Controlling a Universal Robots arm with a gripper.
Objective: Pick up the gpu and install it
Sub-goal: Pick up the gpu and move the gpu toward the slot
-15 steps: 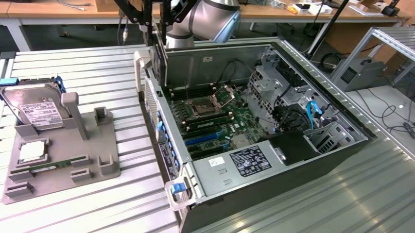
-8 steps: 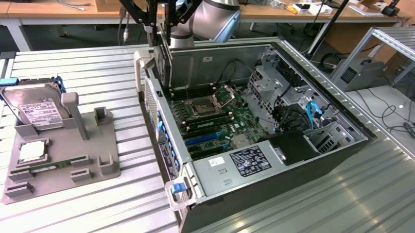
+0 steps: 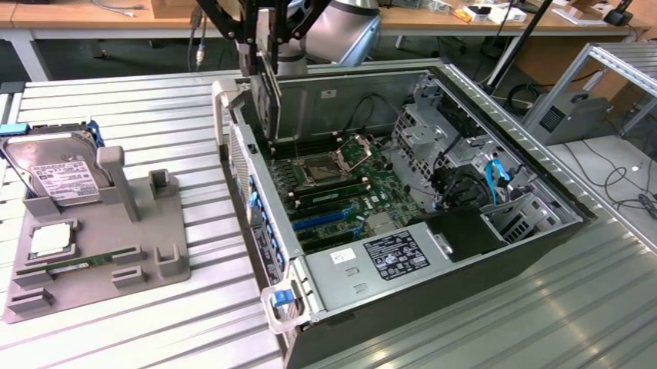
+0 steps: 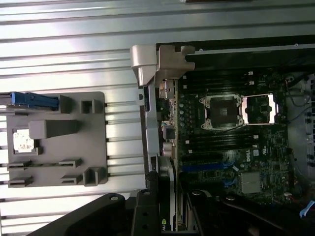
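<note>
Gpu [image 3: 270, 108], a flat dark card, hangs upright, apparently pinched by the end effector [image 4: 166, 216].

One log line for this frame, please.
stage: install | hand: shut on gpu | gpu: upright over open case, near rear wall | seated: no

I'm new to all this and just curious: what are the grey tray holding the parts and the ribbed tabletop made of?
The grey tray looks like matte plastic, perhaps 3D-printed: an even dull grey with blocky posts and slots formed in one piece. The tabletop seems to be bare metal, probably aluminium: silvery ribbed slats with bright streaks of reflected light.
</note>
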